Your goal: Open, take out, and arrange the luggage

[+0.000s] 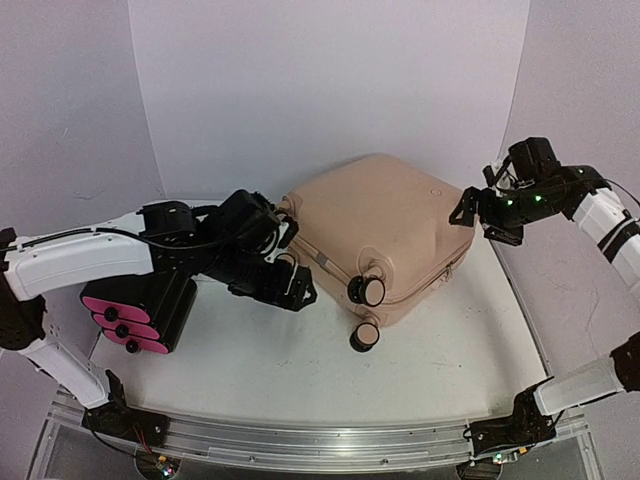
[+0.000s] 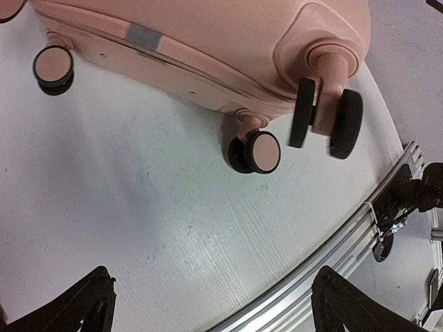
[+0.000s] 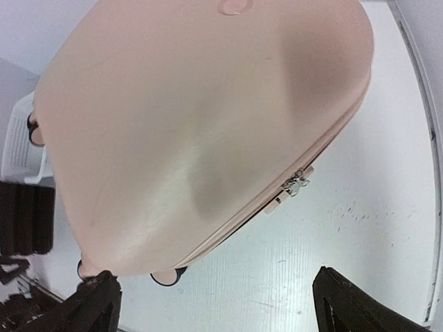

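Top view: the luggage [image 1: 385, 230] lies lid-down on the table [image 1: 300, 385], wheels toward the arms. The left gripper [image 1: 288, 288] is just beside its left end, the right gripper [image 1: 482, 215] at its right corner. Left wrist: gripper spread wide and empty, a wheel [image 2: 256, 152] ahead. Right wrist: gripper spread wide, nothing held, over the shell and zipper pulls [image 3: 296, 184].

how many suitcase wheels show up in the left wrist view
4: one cut off at the picture's top-left corner, upper-left wheel, middle wheel below the shell's edge, edge-on right wheel at the corner, all on the suitcase.
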Motion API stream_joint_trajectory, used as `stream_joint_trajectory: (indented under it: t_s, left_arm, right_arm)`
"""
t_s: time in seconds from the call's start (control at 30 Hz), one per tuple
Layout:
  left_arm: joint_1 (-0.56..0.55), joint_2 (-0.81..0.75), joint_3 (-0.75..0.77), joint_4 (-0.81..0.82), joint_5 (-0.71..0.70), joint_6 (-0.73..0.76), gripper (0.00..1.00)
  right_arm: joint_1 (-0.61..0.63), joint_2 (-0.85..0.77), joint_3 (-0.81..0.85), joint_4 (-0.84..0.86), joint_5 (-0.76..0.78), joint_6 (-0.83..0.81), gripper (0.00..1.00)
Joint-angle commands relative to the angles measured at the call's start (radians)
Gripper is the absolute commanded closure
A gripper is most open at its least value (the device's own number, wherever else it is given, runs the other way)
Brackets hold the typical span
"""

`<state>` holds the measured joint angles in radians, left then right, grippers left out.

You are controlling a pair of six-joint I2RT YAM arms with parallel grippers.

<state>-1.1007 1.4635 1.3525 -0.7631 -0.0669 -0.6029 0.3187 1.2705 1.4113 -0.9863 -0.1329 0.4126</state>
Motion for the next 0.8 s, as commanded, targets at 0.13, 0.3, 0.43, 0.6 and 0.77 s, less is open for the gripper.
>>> stream_joint_trajectory:
  t_s: [0.13,0.3,0.43,0.6,0.77]
  left_arm:
    - [-0.004,0.241,0.277,0.074,0.133,0.08,0.0]
    - [-0.004,0.346,0.378,0.074,0.151,0.103,0.01]
    - [-0.004,0.396,0.406,0.073,0.111,0.104,0.01]
    - [-0.004,0.462,0.462,0.072,0.13,0.094,0.03]
    - [0.0,0.512,0.497,0.067,0.117,0.089,0.07]
  right_arm:
    - [-0.359,0.2,0.087,0.15,-0.361,0.101,0.02]
    - [-0.429,0.388,0.317,0.178,-0.357,0.101,0.02]
    - [-0.446,0.608,0.523,0.177,-0.403,0.062,0.02]
    - [-0.446,0.816,0.733,0.19,-0.516,0.029,0.02]
    - [-0.437,0.903,0.785,0.199,-0.647,0.036,0.05]
